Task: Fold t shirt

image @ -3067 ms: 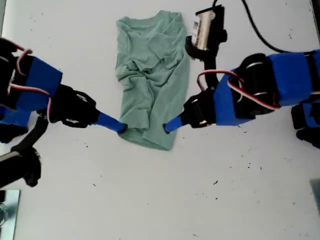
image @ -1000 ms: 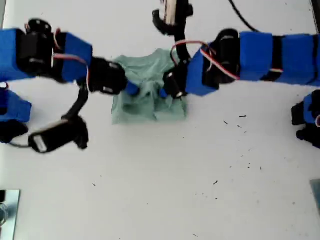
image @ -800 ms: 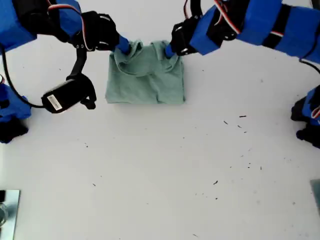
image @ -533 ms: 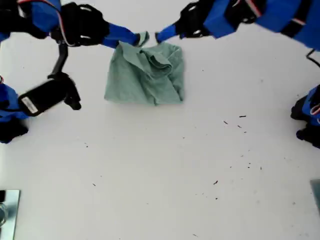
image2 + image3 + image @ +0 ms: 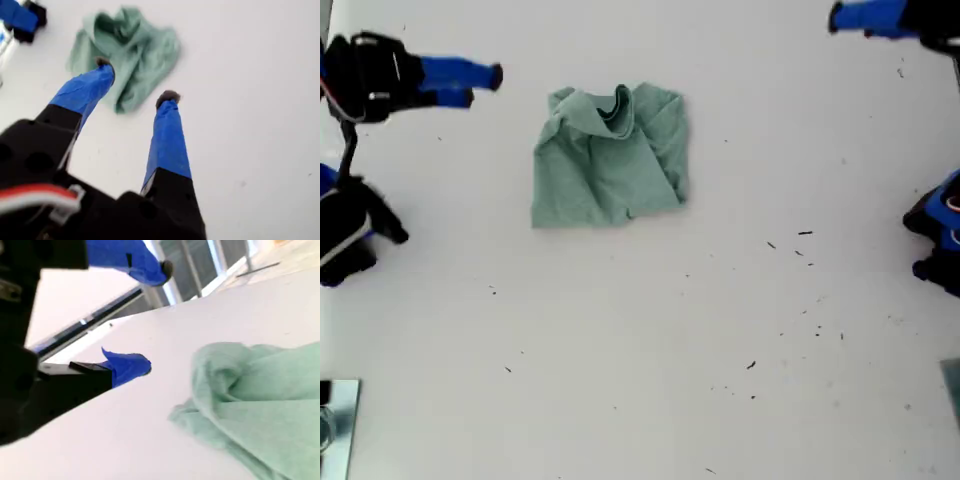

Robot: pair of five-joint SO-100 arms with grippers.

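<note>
Cloth lies bunched and roughly folded in the exterior view: the t shirt [image 5: 610, 155], pale sage green, sits on the white tabletop [image 5: 670, 350] towards the far side and a little left of the middle, with a curl of fabric standing up at its far edge. Nothing touches it. One blue claw [image 5: 486, 86] hangs at the far left of the exterior view, near the shirt but clear of it, its two fingers slightly parted. Another blue claw [image 5: 848, 25] pokes in at the far right of the exterior view, well apart from the shirt; how wide it stands I cannot tell from there. In the first wrist view, the first claw [image 5: 137, 80] is spread wide with nothing between its blue fingers, and the t shirt [image 5: 135, 45] lies crumpled beyond the tips, apart from them; past it shows a blue and black bit of the other arm [image 5: 20, 16]. In the second wrist view, the second claw [image 5: 155, 315] also gapes wide and holds nothing, with the t shirt [image 5: 260, 400] heaped on the tabletop just beside it, not touching.
</note>
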